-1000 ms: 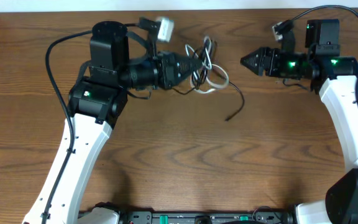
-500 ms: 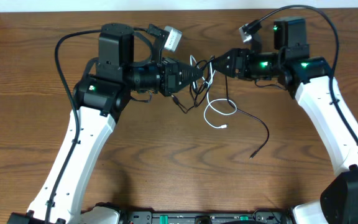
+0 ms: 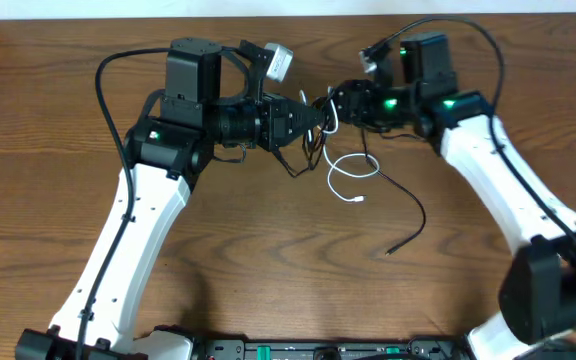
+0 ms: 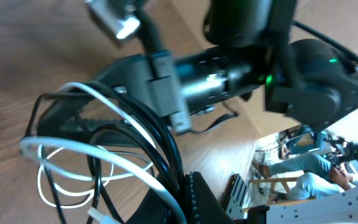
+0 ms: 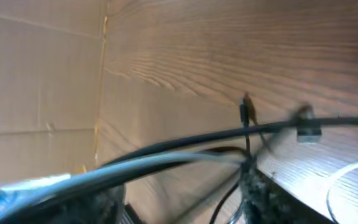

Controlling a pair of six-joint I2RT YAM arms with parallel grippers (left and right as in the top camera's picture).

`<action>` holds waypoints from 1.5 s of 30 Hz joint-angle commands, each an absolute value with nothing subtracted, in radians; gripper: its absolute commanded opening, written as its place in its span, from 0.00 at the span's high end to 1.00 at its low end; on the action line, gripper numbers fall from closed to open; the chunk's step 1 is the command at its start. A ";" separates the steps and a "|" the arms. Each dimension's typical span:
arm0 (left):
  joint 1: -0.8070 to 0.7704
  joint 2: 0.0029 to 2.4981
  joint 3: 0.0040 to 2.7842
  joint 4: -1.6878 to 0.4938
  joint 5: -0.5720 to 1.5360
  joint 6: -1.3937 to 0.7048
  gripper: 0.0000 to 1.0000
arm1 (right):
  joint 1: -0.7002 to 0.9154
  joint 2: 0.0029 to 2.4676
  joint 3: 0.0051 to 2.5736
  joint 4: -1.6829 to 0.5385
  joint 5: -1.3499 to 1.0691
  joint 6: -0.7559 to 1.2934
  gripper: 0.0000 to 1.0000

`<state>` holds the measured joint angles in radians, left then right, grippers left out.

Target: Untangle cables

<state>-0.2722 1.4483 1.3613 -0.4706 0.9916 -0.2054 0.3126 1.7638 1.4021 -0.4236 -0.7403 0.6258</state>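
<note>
Checking overhead first: finds the cables point(image 3: 320, 140) knotted between left gripper point(image 3: 319, 116) and right gripper point(image 3: 334, 102), both nosed into the bunch toward the far side of the table point(image 3: 218, 280). Notes the white cable point(image 3: 331, 172) looping out below and the black cable point(image 3: 423, 212) trailing forward, its end lying loose. Turning to the left wrist: shows the left claw clamped tight on crossed white and black strands. Turning to the right wrist: too blurred, cannot tell the right claw's width or grip. Judges separation barely begun, knot not yet undone.
</note>
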 commanded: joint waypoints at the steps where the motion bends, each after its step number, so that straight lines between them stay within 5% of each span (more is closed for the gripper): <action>1: -0.278 1.470 1.361 -0.471 0.969 -0.196 0.92 | 0.334 1.800 1.409 -0.416 -0.755 0.678 0.65; 3: -0.278 1.474 1.361 -0.474 0.911 -0.196 0.93 | 0.332 1.802 1.409 -0.455 -0.746 0.638 0.76; 5: -0.278 1.477 1.361 -0.479 0.827 -0.196 0.93 | 0.320 1.800 1.409 -0.501 -0.723 0.582 0.99; 12: -0.232 1.477 1.361 -0.566 0.467 -0.294 0.93 | 0.132 1.747 1.409 -0.738 -0.678 0.354 0.99; 19: -0.217 1.477 1.361 -0.610 0.459 -0.294 0.92 | -0.060 1.669 1.409 -0.851 -0.371 0.315 0.99; 26: -0.217 1.477 1.361 -0.610 0.459 -0.294 0.93 | -0.014 1.668 1.409 -1.018 -0.191 0.277 0.99; 27: -0.217 1.477 1.361 -0.610 0.459 -0.294 0.93 | -0.001 1.668 1.409 -1.038 -0.130 0.284 0.93; 30: -0.217 1.477 1.361 -0.609 0.460 -0.294 0.93 | 0.028 1.668 1.409 -1.070 -0.102 0.259 0.54; 32: -0.217 1.477 1.361 -0.609 0.462 -0.294 0.93 | 0.044 1.668 1.409 -1.071 -0.254 0.130 0.43; 37: -0.222 1.477 1.361 -0.610 0.464 -0.309 0.93 | 0.079 1.668 1.409 -1.067 -0.749 -0.155 0.36; 45: -0.233 1.477 1.361 -0.558 0.647 -0.397 0.93 | 0.198 1.668 1.409 -0.736 -0.897 -0.008 0.37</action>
<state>-0.2264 1.4761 1.3613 -0.5781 0.5411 -0.3229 0.1436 1.6779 1.4040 -0.8013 -0.8001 -0.0666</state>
